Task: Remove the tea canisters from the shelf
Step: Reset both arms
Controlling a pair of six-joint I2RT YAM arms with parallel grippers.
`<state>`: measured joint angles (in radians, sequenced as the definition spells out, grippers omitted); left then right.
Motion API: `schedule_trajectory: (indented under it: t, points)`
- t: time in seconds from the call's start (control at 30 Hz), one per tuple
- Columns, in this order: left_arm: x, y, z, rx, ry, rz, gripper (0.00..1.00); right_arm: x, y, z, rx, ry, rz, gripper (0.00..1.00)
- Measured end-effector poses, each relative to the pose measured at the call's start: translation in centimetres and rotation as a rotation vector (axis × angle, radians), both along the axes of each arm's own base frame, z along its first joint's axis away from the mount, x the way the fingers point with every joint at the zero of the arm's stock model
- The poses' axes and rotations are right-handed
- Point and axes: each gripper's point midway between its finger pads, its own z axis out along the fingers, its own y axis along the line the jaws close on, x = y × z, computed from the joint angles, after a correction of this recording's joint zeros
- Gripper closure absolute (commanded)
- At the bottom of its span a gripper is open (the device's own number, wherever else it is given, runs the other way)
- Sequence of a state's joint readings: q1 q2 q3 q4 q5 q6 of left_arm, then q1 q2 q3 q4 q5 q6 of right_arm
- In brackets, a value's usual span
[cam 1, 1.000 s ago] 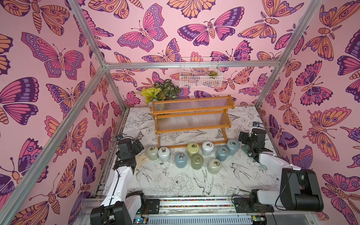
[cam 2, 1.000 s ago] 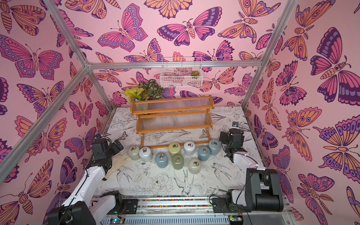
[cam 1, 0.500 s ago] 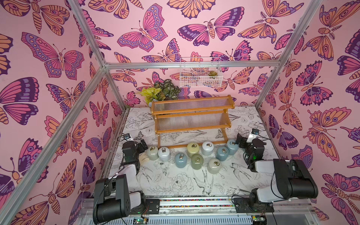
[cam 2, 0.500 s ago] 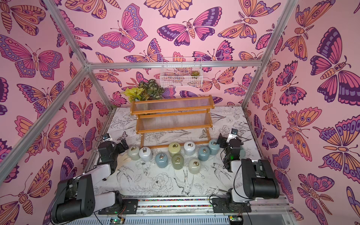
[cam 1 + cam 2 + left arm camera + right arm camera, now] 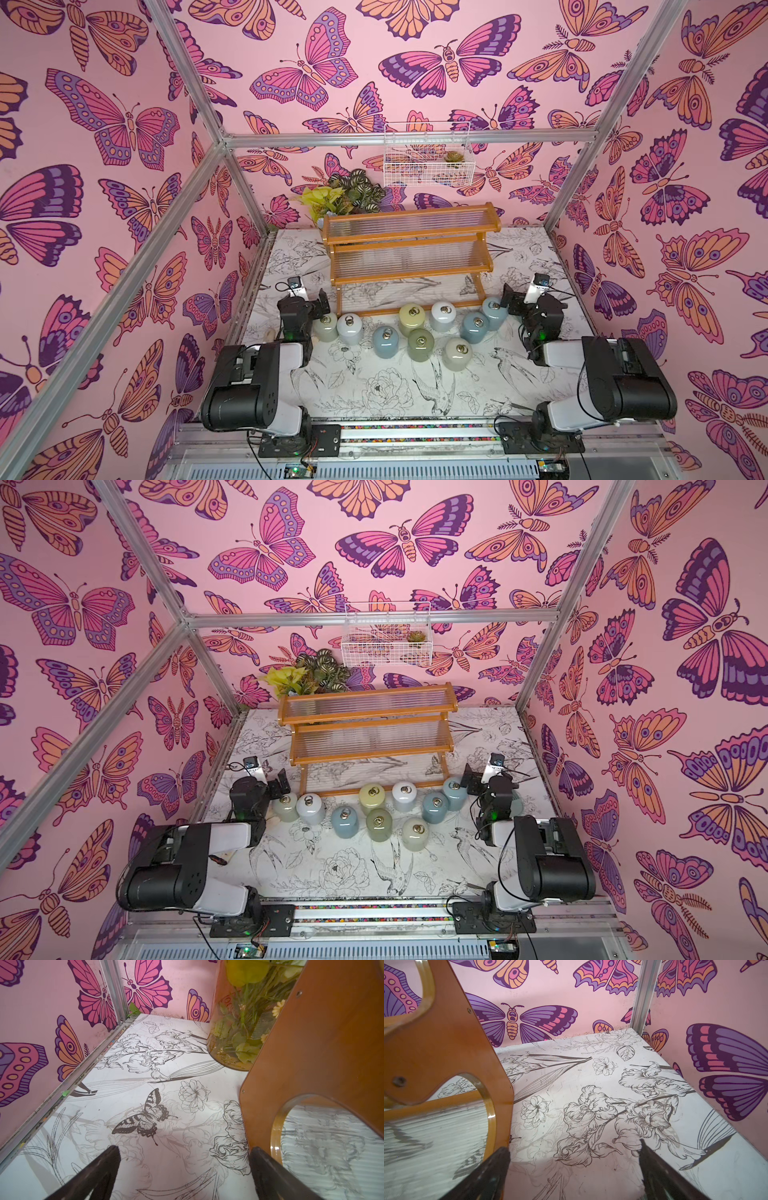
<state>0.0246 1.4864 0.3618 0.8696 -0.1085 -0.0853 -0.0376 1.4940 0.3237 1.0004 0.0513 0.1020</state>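
Your nine tea canisters all stand upright on the table, in a loose cluster just in front of the lowest tier of the shelf. None of them sits on its ribbed clear tiers. Both top views show them with gold ring-pulls facing up, in white, cream, sage, yellow-green and blue.

Your left gripper sits low at the shelf's left end, beside the outermost canister. Its fingers are spread wide with only bare table between them, and one finger lies close to the shelf's wooden side panel. Your right gripper mirrors it at the right end, fingers likewise spread and holding nothing. Both arms are folded, with the elbows back by the front rail and the forearms reaching forward.

The table carries a black-and-white print of flowers, birds and a butterfly. A glass vase of greenery stands behind the shelf's left end. A white wire basket hangs on the back wall above. Pink butterfly wallpaper and aluminium framing enclose it all.
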Motion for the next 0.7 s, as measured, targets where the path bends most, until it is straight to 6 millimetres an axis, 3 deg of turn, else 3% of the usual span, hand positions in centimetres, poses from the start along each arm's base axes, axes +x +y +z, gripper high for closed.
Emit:
schedule_trajectory:
  t: [0.37,0.7]
  points:
    - [0.6,-0.5,0.2,0.036,-0.019,-0.008,0.0,0.3,2.3,1.0,-0.07,-0.034,0.086,0.01]
    - [-0.2,0.2,0.6,0.047,-0.067,0.037,0.0,1.1,1.4,0.3,-0.064,0.036,0.016,0.01]
